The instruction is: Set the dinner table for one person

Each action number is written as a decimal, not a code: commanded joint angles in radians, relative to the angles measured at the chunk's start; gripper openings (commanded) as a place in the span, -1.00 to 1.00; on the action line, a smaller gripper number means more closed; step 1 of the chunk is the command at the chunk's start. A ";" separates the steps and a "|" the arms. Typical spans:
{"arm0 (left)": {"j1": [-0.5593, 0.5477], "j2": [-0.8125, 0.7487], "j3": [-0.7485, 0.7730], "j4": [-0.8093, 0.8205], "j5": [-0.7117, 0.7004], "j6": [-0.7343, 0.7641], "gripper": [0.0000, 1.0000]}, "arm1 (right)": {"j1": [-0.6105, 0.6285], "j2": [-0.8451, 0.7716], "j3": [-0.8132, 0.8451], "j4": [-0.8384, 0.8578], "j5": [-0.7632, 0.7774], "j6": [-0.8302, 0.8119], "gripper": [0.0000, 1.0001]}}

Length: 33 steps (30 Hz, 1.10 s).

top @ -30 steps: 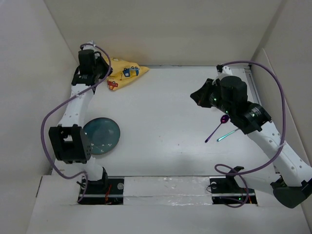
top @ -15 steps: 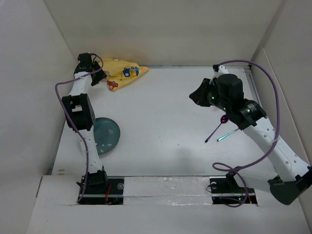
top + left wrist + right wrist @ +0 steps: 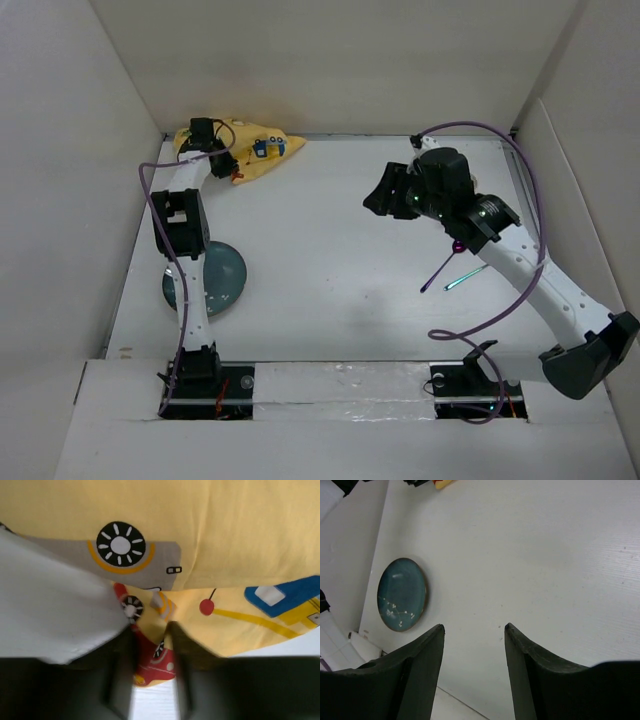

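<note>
Placemat (image 3: 258,150) bunched in the far-left corner of the dinner table (image 3: 330,270), part hidden under the left gripper (image 3: 150,632) — fingers nearly together, pinching a fold of it. Plate (image 3: 225,275) half covered by left arm. Purple spoon (image 3: 440,270) and teal utensil (image 3: 466,276) cut off by right arm. Since a second ago the left arm came down onto the placemat and the right gripper (image 3: 474,630) swung left — wide open, empty, over mid-table, well apart from the walls.

The dinner table (image 3: 330,260) is just a big flat matte white rectangle, sitting level and filling the top view, with white wall panels (image 3: 340,60) at 9, 12 and 3 o'clock.
</note>
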 commanded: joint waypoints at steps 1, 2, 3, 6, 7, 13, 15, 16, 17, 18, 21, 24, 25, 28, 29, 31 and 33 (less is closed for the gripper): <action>-0.010 0.004 -0.013 0.020 0.009 -0.016 -0.63 | 0.026 0.011 0.048 0.056 -0.003 0.013 0.14; -0.010 -0.025 -0.037 0.032 0.030 -0.019 -0.85 | 0.026 0.017 0.054 0.056 0.000 0.013 0.14; -0.010 -0.040 -0.044 0.043 0.038 -0.019 -1.00 | 0.026 0.020 0.055 0.057 0.003 0.013 0.14; -0.043 -0.134 -0.051 0.053 0.080 -0.019 -1.00 | 0.035 0.031 0.046 0.083 0.003 0.015 0.13; -0.057 -0.161 -0.048 0.057 0.092 -0.017 -1.00 | 0.035 0.035 0.046 0.088 0.003 0.015 0.13; -0.226 -0.393 0.011 0.037 0.169 0.004 -1.00 | 0.026 0.078 0.081 0.131 0.008 -0.005 0.52; -0.257 -0.465 0.034 0.037 0.193 -0.011 -1.00 | 0.017 0.092 0.101 0.128 0.014 -0.010 0.76; -0.270 -0.485 0.030 0.040 0.201 -0.022 -1.00 | 0.005 0.107 0.118 0.122 0.016 -0.014 0.83; -0.271 -0.526 -0.002 0.049 0.227 -0.032 -1.00 | 0.005 0.115 0.126 0.117 0.020 -0.018 0.94; -0.271 -0.546 -0.021 0.050 0.239 -0.043 -1.00 | -0.009 0.121 0.129 0.110 0.025 -0.016 0.99; -0.293 -0.625 -0.140 0.055 0.233 -0.030 -1.00 | -0.050 0.141 0.126 0.103 0.034 -0.011 1.00; -0.327 -0.688 -0.272 0.066 0.245 -0.023 -1.00 | -0.081 0.138 0.075 0.119 0.026 -0.001 1.00; -0.340 -0.695 -0.304 0.067 0.258 -0.016 -1.00 | -0.090 0.137 0.063 0.125 0.013 0.002 1.00; -0.410 -0.714 -0.427 0.032 0.241 0.029 -1.00 | -0.115 0.123 0.000 0.137 0.020 0.013 1.00; -0.442 -0.712 -0.450 0.020 0.224 0.038 -0.99 | -0.115 0.117 -0.018 0.139 0.026 0.018 1.00; -0.490 -0.699 -0.513 0.001 0.245 0.059 -0.90 | -0.124 0.109 -0.101 0.128 0.046 0.027 0.99; -0.517 -0.692 -0.544 -0.009 0.220 0.073 -0.90 | -0.136 0.100 -0.150 0.134 0.046 0.031 0.97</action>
